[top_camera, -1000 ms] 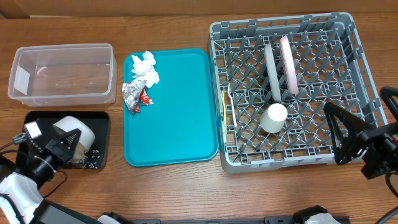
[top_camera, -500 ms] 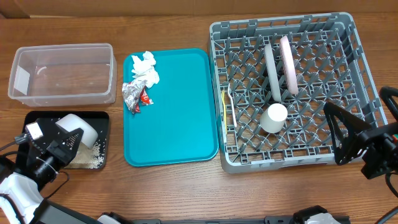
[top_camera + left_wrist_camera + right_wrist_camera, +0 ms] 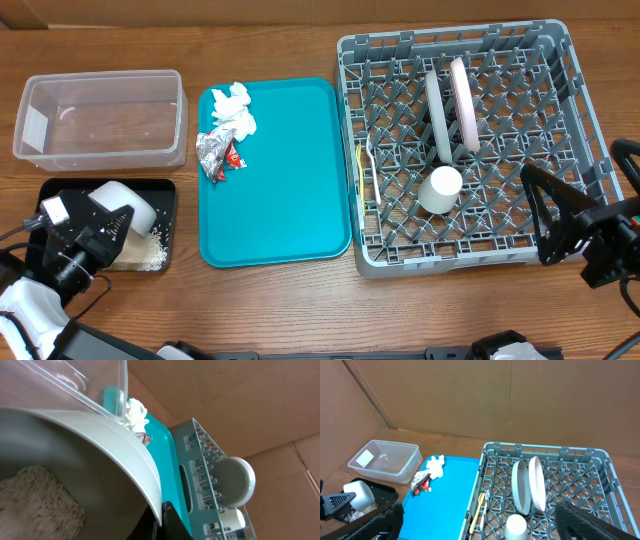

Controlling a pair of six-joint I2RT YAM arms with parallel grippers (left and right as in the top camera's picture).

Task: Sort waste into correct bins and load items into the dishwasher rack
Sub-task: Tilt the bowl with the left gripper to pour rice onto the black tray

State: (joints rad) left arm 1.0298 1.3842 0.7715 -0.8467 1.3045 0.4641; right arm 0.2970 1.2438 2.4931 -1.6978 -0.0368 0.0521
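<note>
Rice grains [image 3: 146, 255] form one heap below the jaws of the left gripper [image 3: 112, 222], clamped on one tilted bowl [image 3: 130, 202]. Jaws of the right gripper [image 3: 537, 215] gape empty; ahead, two plates [image 3: 518, 485], one cup [image 3: 516, 527].

The white bowl [image 3: 125, 205] tips over the black tray [image 3: 60, 188], with rice [image 3: 143, 255] heaped in the tray. The tissue [image 3: 232, 108], foil [image 3: 210, 152] and red packet [image 3: 233, 158] cluster near the clear tub [image 3: 180, 120]. The grey plate [image 3: 437, 115] and white plate [image 3: 463, 100] stand on edge in the rack [image 3: 450, 40], near the cup [image 3: 440, 188] and yellow utensil [image 3: 363, 170].
</note>
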